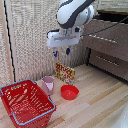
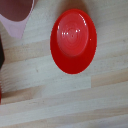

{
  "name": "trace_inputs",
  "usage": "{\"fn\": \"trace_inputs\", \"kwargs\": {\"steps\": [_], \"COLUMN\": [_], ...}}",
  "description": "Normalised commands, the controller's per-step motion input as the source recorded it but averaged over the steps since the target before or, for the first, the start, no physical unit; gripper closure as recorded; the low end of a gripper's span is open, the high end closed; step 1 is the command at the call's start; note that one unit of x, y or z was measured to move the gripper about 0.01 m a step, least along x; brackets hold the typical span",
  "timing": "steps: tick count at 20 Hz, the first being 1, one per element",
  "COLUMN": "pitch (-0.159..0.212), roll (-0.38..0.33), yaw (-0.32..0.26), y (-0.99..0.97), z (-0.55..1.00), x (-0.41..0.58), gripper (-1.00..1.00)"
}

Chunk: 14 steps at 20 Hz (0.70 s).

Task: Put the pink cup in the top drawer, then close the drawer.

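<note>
Exterior view. Pincer point(image 1: 61, 51): raised well above the surface point(image 1: 95, 102), blue tips apart, holding nothing. Pink cup point(image 1: 48, 84): upright on the surface, just beside the red basket point(image 1: 25, 102), near the red bowl point(image 1: 69, 92); a printed box point(image 1: 65, 72) stands behind. Drawer chest point(image 1: 107, 42) at the exterior view's right, top drawer point(image 1: 102, 28) apparently pulled out.

Wrist view. Bowl point(image 2: 73, 40) centred; cup point(image 2: 16, 15) only at the frame's edge. One dark fingertip visible at the left edge.

Handling judgement: the pincer sits nearer over the bowl than the cup. Shift sideways until the cup is centred, descend slowly, straddle one wall or the tapered body, close gently.
</note>
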Motion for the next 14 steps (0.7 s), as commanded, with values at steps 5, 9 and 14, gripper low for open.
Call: {"fn": "trace_inputs", "kwargs": {"steps": [5,9,14], "pitch": [0.022,0.013,0.004], "roll": [-0.022,-0.012,-0.012], "yaw": [0.025,0.034,0.037], "y": [0.23,0.21,0.19], "z": [-0.40,-0.41,-0.40], "x": [0.066,0.133,0.163], "gripper": [-1.00,-1.00,-1.00]}}
